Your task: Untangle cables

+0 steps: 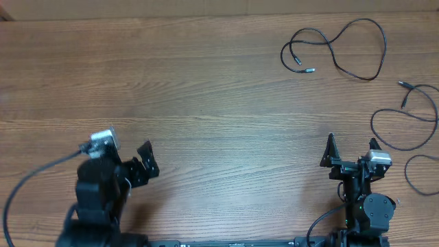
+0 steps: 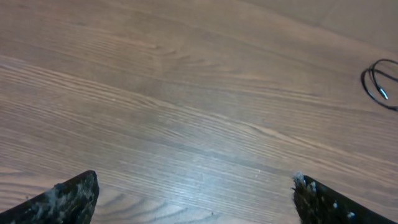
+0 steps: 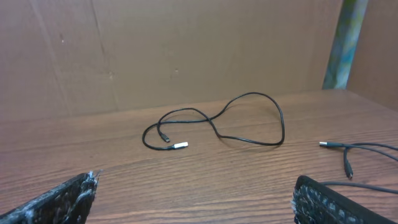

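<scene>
Left gripper [image 2: 195, 180] and right gripper [image 3: 197, 180], both wide and empty, over the desk [image 1: 206, 82]. The looped cable [image 1: 333, 45] lies well ahead of the right gripper and a second cable [image 3: 357, 145] ahead to its right. Advised: grasp near a plug, low.

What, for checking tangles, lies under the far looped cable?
Only bare table shows under the looped cable; it crosses itself twice. The other cable lies apart. Which strand lies beneath is unclear.
</scene>
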`<state>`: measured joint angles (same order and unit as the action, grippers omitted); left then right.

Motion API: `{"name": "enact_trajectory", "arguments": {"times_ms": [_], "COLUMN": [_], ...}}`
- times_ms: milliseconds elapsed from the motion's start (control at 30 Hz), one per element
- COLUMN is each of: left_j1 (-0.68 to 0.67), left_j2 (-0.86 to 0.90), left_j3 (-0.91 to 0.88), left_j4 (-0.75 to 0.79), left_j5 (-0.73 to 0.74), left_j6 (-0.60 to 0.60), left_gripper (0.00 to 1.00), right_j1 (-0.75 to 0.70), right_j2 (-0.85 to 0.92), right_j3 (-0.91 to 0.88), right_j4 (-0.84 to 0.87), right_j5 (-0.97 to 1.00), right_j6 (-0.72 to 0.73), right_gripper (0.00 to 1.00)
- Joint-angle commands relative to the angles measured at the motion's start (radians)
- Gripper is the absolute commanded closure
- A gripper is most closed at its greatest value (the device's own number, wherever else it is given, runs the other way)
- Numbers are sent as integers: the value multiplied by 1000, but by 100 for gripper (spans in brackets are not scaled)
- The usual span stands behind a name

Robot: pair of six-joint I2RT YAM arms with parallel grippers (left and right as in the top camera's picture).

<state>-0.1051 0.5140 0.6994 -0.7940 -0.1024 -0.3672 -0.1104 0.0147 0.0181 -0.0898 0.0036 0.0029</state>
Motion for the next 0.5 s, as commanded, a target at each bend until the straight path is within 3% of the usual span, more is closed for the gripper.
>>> {"name": "enact_trajectory", "arguments": {"times_ms": [0,233,467], "left_j1": [0,0,2], "left_j2": [-121,-370,-512], "left_j3": [-111,-330,-477], "left_j4": [47,147,275], "left_j5": [-12,-27,-67], "left_j6": [-14,-14,-14], "left_gripper": [0,1,1], "right_j1": [4,4,4], "right_j2": [-12,-12,-12], "right_j3": [-10,-10,-10], "right_j4": [6,6,6], "right_j5": [-6,-6,-6], "right_j6": [-4,-4,-4], "right_gripper": [0,0,0]}}
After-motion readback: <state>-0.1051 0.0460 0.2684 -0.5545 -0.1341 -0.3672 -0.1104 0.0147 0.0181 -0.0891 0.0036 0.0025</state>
